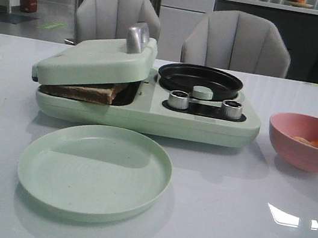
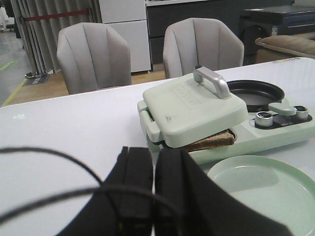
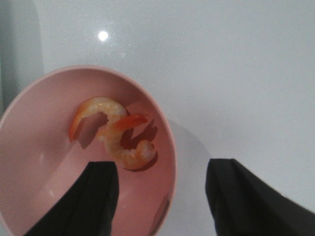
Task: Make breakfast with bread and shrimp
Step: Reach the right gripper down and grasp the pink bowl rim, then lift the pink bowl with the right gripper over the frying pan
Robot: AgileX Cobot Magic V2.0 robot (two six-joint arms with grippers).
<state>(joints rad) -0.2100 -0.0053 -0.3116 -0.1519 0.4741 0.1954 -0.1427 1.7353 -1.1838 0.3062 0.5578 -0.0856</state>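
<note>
Fingers first: the left gripper (image 2: 153, 189) has its two black pads pressed together with nothing between them, while the right gripper (image 3: 162, 196) is spread wide above the pink round bowl (image 3: 162, 128), one finger over the bowl's inside and the other outside its rim.

Largest on the glossy white table (image 1: 220, 227) is one pale green breakfast maker (image 1: 147, 114). Its hinged sandwich-press lid (image 1: 95, 59), with a silver handle (image 1: 137, 37), rests slightly ajar on brown-crusted bread (image 1: 87, 90); I cannot tell how many slices. Embossed lettering on the lid shows only in the left wrist view and is too small to read. Beside the press sits one round black pan (image 1: 200, 78) and two silver knobs (image 1: 178, 100). One empty pale green round plate (image 1: 95, 169) lies in front.

The right wrist view looks most closely into the bowl: two curled pink-orange shrimp (image 3: 115, 130), touching. Two grey chairs (image 1: 236, 40) stand behind.
</note>
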